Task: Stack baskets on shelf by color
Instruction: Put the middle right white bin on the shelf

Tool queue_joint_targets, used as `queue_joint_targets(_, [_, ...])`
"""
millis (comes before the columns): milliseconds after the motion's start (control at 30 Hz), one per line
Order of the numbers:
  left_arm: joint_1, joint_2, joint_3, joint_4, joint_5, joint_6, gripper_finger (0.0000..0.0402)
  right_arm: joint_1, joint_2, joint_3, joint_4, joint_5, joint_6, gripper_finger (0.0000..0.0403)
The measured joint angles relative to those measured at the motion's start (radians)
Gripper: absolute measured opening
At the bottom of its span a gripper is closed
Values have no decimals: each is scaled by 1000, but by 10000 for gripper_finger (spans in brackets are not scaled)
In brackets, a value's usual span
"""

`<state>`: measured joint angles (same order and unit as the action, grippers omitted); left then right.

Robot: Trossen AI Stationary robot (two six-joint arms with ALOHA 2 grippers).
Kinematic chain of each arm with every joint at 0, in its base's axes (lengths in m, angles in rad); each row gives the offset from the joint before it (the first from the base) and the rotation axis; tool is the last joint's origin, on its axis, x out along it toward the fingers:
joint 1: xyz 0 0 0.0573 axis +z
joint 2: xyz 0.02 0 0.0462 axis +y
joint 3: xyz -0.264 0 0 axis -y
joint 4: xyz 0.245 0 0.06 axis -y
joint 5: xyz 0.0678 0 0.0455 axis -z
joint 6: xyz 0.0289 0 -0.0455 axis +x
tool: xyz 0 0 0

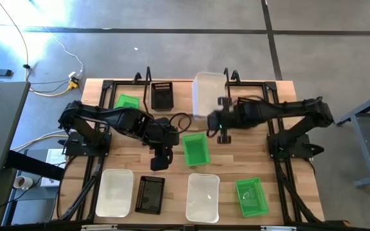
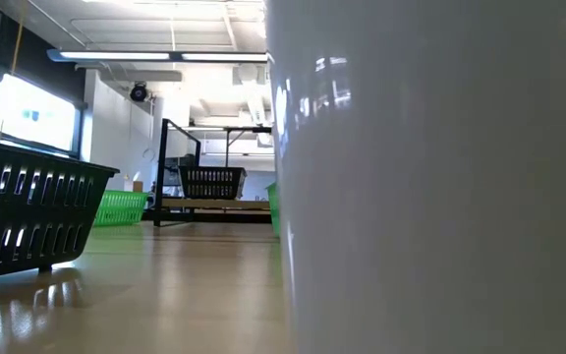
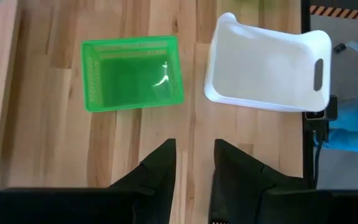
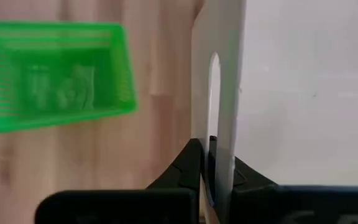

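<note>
My right gripper point(image 1: 218, 122) is shut on a white basket point(image 1: 209, 93), held up over the table's far middle in front of the shelf point(image 1: 185, 83). On the shelf sit a green basket point(image 1: 127, 101) and a black basket point(image 1: 162, 96). Another green basket point(image 1: 195, 149) stands on the table's middle. My left gripper point(image 3: 194, 168) hangs open above the wood just left of that green basket point(image 3: 132, 73), with nothing between its fingers. My right gripper pinches the white basket's end wall below its handle slot point(image 4: 213, 93), one finger point(image 4: 188, 168) on each face of the wall. The fingers slant down from the table's right side. The basket point(image 3: 269, 68) hangs tilted, lifted clear of the table.
Along the near edge stand a white basket point(image 1: 114, 192), a black basket point(image 1: 149, 194), another white basket point(image 1: 202, 197) and a green basket point(image 1: 249, 196). Black wire frames point(image 1: 148, 80) rise from the shelf. Bare wood lies between the arms and the near row.
</note>
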<state>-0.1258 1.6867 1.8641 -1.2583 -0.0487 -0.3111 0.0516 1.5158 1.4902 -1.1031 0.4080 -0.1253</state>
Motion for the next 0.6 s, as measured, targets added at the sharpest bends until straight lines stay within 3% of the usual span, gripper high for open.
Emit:
queue_joint_targets(267, [47, 0, 0, 0, -36, -1, 101, -171, 72, 1, -22, -78, -102, 0])
queue_joint_targets(600, [81, 0, 0, 0, -38, -1, 101, -246, 241, 1, -68, -128, -134, 0])
